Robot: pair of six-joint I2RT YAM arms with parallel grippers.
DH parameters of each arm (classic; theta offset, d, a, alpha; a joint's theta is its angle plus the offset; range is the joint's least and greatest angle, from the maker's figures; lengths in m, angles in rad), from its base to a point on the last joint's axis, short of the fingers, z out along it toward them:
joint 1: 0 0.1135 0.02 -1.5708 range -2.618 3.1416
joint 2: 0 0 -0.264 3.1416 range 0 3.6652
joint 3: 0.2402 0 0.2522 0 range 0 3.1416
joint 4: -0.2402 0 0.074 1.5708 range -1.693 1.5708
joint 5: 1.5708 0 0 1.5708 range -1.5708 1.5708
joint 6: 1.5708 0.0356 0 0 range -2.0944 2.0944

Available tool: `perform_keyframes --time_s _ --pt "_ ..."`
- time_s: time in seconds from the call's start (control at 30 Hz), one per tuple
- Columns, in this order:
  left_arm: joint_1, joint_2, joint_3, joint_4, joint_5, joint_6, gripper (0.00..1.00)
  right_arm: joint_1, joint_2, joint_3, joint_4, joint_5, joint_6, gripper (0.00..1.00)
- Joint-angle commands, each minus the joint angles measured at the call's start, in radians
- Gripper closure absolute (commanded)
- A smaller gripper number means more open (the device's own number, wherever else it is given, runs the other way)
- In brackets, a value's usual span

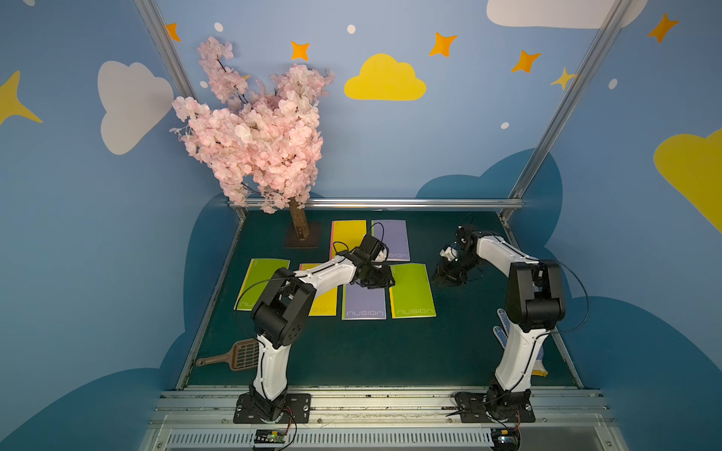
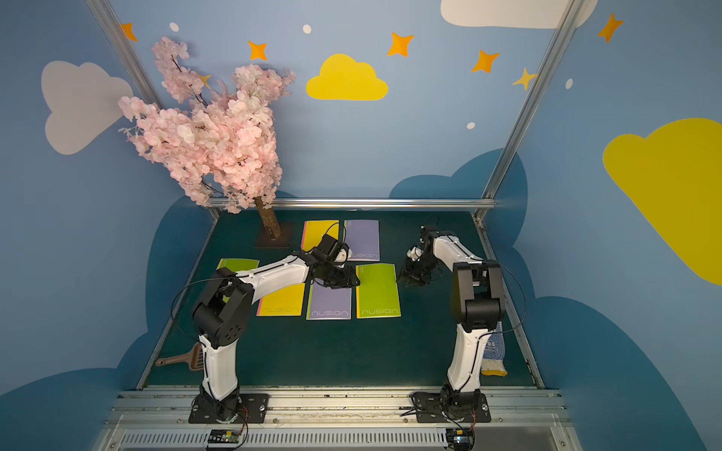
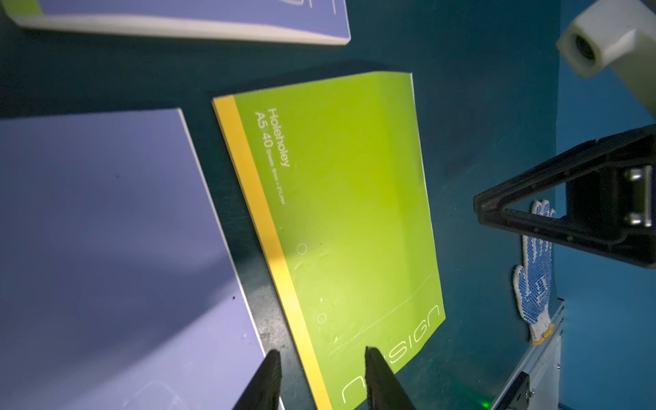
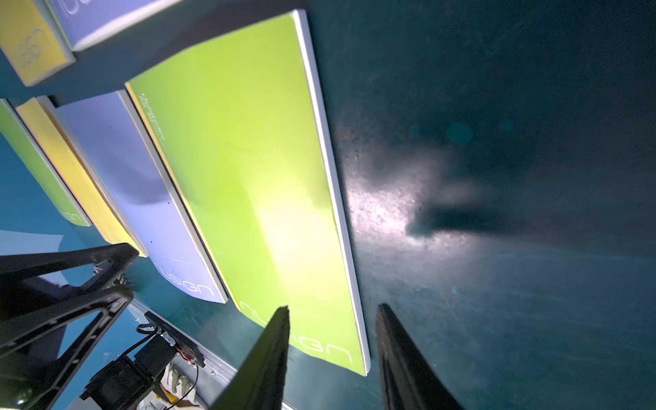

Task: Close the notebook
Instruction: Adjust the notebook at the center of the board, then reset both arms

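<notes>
The green notebook (image 1: 412, 291) (image 2: 377, 291) lies flat and closed at the right end of the front row, its yellow spine strip to the left. My left gripper (image 1: 388, 282) hovers over that spine edge. In the left wrist view its fingers stand open (image 3: 322, 353) with the spine of the notebook (image 3: 337, 213) below the gap and nothing pinched. My right gripper (image 1: 435, 278) hangs just right of the notebook. It is open too (image 4: 333, 310), above the page edge of the notebook (image 4: 248, 170), with nothing held.
Several other closed notebooks lie around: purple (image 1: 363, 300), yellow (image 1: 324, 306), green (image 1: 260, 281), and two at the back (image 1: 347, 234). A pink blossom tree (image 1: 254, 129) stands at the back left. A brown scoop (image 1: 234, 355) and a dotted glove (image 1: 504, 332) lie near the table's sides.
</notes>
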Motion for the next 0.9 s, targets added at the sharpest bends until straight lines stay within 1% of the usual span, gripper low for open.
perform_keyframes --time_s 0.0,0.1,0.33,0.43,0.5,0.57,0.7,0.83,0.87 --pt "0.001 -0.06 0.025 -0.059 -0.1 0.05 0.56 -0.005 -0.05 0.028 -0.027 0.018 -0.012 0.55" --pt "0.0 -0.087 0.025 -0.082 -0.151 0.07 0.55 -0.01 -0.079 0.028 -0.018 0.035 -0.01 0.51" --pt "0.001 -0.144 0.036 -0.104 -0.175 0.1 0.46 -0.027 -0.18 0.001 0.039 0.069 0.014 0.38" --pt "0.001 -0.164 0.043 -0.121 -0.192 0.127 0.44 -0.036 -0.221 -0.006 0.059 0.073 0.018 0.35" --pt "0.002 -0.177 0.052 -0.134 -0.208 0.145 0.42 -0.043 -0.243 -0.006 0.066 0.077 0.021 0.3" --pt "0.003 -0.197 0.054 -0.141 -0.226 0.167 0.4 -0.052 -0.264 -0.009 0.076 0.077 0.024 0.29" --pt "0.011 -0.255 0.036 -0.128 -0.252 0.207 0.35 -0.074 -0.33 -0.031 0.115 0.075 0.031 0.25" --pt "0.028 -0.318 0.01 -0.117 -0.282 0.247 0.29 -0.096 -0.391 -0.042 0.14 0.087 0.026 0.16" --pt "0.034 -0.333 0.005 -0.12 -0.292 0.255 0.26 -0.101 -0.399 -0.041 0.141 0.107 0.047 0.14"
